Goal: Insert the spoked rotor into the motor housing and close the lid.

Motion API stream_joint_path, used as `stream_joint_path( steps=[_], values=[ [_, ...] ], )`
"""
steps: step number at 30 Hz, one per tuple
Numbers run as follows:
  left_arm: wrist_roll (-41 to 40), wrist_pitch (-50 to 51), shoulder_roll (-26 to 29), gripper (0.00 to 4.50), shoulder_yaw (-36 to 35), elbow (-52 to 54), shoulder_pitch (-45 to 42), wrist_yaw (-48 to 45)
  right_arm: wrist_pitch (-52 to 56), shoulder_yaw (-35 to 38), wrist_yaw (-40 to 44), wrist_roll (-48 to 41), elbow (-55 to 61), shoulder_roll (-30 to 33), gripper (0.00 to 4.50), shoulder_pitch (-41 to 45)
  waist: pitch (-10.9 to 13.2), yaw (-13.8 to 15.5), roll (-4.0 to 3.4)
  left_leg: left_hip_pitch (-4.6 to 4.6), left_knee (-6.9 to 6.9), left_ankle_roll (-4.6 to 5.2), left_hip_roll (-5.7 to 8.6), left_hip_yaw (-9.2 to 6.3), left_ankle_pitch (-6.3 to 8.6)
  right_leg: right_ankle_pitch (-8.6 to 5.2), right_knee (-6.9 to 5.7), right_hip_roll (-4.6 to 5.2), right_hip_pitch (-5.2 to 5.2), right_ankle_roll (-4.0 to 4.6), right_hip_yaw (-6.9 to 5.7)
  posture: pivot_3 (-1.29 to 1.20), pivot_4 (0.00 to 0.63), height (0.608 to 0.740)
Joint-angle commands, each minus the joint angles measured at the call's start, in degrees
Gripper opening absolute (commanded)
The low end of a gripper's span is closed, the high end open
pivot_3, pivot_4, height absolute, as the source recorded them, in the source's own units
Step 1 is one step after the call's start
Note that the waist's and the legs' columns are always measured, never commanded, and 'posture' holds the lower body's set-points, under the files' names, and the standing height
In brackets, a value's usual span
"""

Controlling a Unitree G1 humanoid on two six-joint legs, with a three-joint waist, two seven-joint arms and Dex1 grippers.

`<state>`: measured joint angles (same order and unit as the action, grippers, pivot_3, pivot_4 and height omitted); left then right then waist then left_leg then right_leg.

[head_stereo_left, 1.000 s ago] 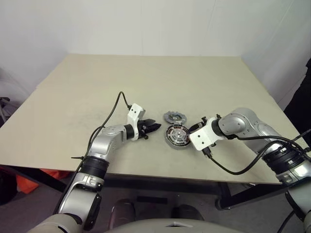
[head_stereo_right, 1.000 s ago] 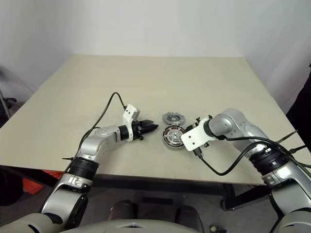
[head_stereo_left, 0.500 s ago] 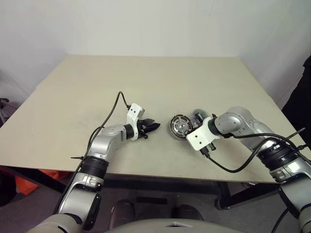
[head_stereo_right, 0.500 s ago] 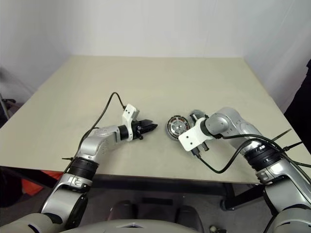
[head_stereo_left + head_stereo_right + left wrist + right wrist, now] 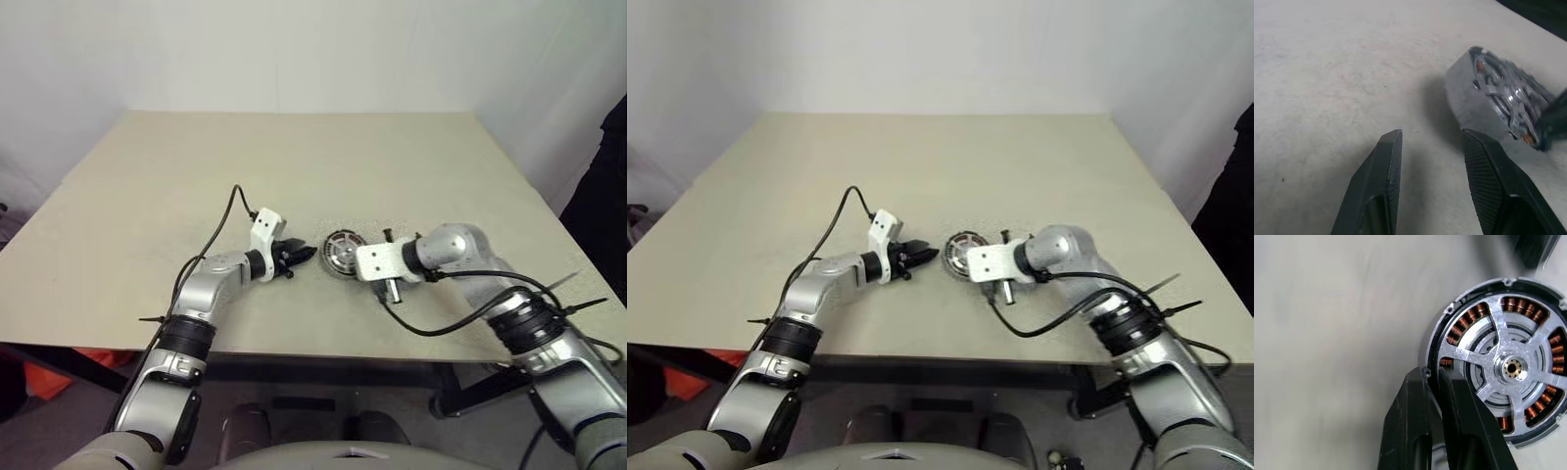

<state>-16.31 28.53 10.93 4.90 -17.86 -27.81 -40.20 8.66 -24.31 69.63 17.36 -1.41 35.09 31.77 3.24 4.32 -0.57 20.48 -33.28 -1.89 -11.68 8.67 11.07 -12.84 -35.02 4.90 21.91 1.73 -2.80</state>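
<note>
The motor housing (image 5: 340,257) is tipped up on its edge at the table's middle, its face of copper windings (image 5: 1467,317) turned toward me. The spoked rotor (image 5: 1511,367) sits inside it, silvery spokes crossing the windings. My right gripper (image 5: 1432,377) is shut on the housing's rim. My left gripper (image 5: 304,256) hovers low over the table just left of the housing (image 5: 1488,93), open and holding nothing (image 5: 1432,139). The lid is hidden behind my right arm.
The beige table (image 5: 294,157) spreads wide and bare behind and to the left of both grippers. Its front edge runs close under my forearms. Black cables loop off each wrist. Something dark stands past the table's right edge (image 5: 609,176).
My right gripper shut on the housing's rim, tipped it up off its flat side and carried it left toward the left gripper, covering the lid. The left gripper stayed put.
</note>
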Motion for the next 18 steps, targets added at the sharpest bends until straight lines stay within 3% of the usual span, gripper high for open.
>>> stream_joint_path(
  steps=[1, 10, 18],
  values=[
    [-0.3, -0.8, 1.9, 2.03, -2.1, 1.4, 0.8, 0.3, 3.1, 1.6, -0.7, -1.6, 3.6, -0.9, 0.01, 2.7, 0.0, 0.2, 0.00, 0.18, -0.03, 0.01, 0.01, 0.00, -0.01, 0.00, -0.01, 0.02, 0.15, 0.00, 0.00, 0.00, 0.000, 0.740],
    [-1.1, -0.8, 9.1, 2.03, -8.5, 1.6, 3.9, 1.7, 3.7, -1.5, -3.0, -0.9, 0.3, -6.0, 0.01, 6.1, 0.0, 0.0, 0.00, 0.65, -0.11, 0.01, -0.04, 0.00, -0.06, -0.06, -0.24, -0.01, 0.66, 0.12, -0.04, 0.00, 0.000, 0.740],
    [-1.4, -0.1, 9.6, 2.03, -10.2, 3.4, 5.2, 2.9, 1.6, -4.6, -4.5, 0.2, -4.5, -8.8, 0.01, 7.4, 0.0, 0.3, 0.03, 0.64, -0.16, -0.11, -0.02, -0.01, -0.06, -0.06, -0.36, 0.03, 0.64, 0.12, -0.04, 0.00, 0.000, 0.740]
  ],
)
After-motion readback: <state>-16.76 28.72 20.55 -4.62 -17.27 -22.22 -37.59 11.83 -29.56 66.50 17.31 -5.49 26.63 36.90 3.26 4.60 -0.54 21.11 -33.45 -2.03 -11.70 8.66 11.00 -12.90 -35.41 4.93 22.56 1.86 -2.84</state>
